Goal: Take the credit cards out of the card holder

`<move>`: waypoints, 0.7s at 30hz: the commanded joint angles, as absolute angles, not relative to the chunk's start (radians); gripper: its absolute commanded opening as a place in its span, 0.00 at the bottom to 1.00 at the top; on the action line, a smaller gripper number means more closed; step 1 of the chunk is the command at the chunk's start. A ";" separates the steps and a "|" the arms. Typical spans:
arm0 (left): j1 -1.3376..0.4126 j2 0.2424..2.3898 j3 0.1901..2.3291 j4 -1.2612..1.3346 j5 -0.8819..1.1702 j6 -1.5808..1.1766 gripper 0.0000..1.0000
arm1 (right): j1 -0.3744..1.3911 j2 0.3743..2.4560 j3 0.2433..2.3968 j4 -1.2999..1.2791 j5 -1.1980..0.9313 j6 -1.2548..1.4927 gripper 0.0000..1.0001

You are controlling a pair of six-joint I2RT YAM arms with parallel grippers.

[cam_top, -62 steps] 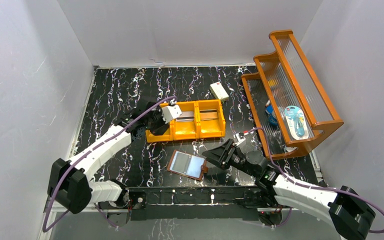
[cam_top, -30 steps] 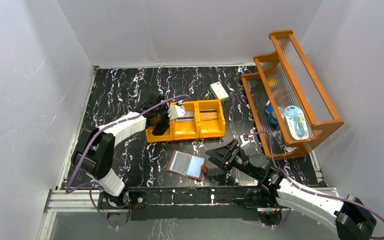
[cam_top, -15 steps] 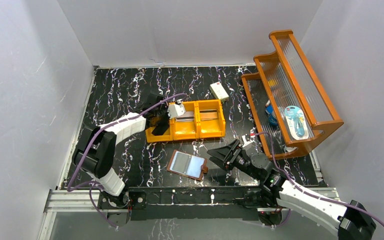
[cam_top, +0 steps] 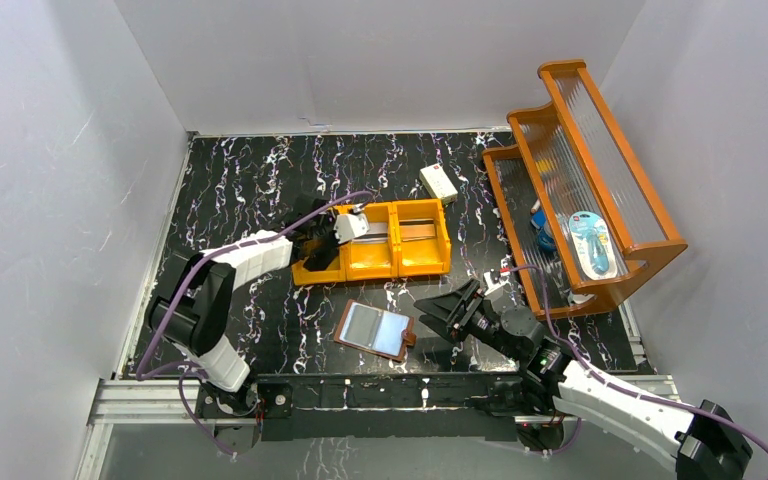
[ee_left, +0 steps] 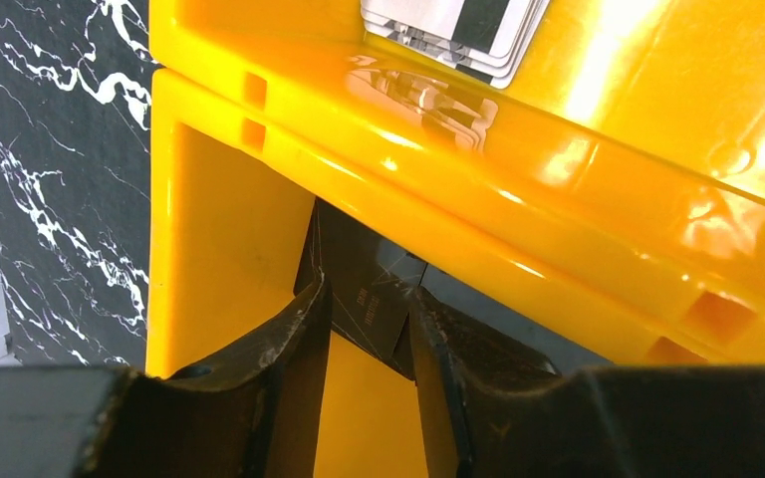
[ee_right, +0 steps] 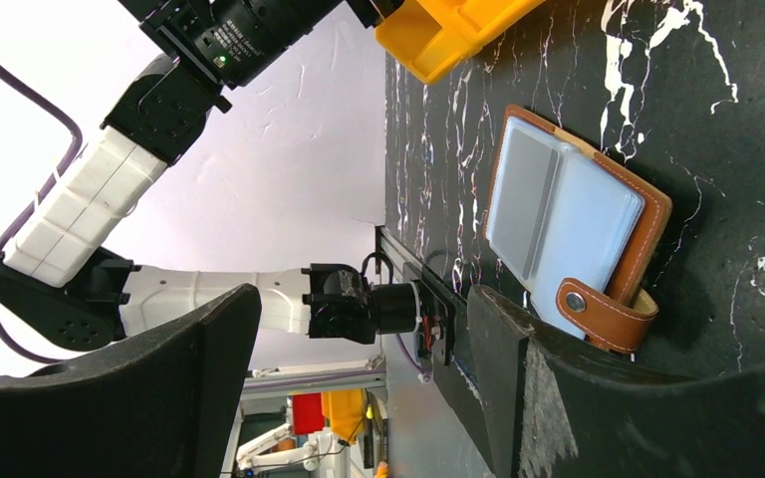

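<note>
The brown card holder point(cam_top: 374, 331) lies open on the marbled tabletop point(cam_top: 240, 180), pale faces up. A black card point(ee_left: 354, 254) leans in the orange tray's point(cam_top: 400, 270) left compartment, the left tool point(ee_left: 367, 299) slightly spread around it, apparently letting go; grey-silver cards point(ee_left: 448, 25) sit in the next compartment. The right tool point(ee_right: 364, 299) hovers, spread wide, just beside the holder's snap tab point(ee_right: 598, 309). Next, the left tool must lift clear, then the pockets need checking.
</note>
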State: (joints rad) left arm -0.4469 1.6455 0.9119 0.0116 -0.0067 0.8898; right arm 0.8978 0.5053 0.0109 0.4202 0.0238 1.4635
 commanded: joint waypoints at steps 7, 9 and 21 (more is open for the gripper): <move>-0.442 1.454 0.897 0.049 0.023 0.789 0.43 | 0.896 0.535 -0.008 0.449 0.023 1.424 0.85; -0.442 1.384 0.890 0.080 0.021 0.730 0.50 | 0.896 0.549 0.023 0.414 0.022 1.396 0.85; -0.440 0.913 0.778 -0.087 0.082 -0.112 0.93 | 0.902 1.004 0.569 -0.075 0.007 1.078 0.76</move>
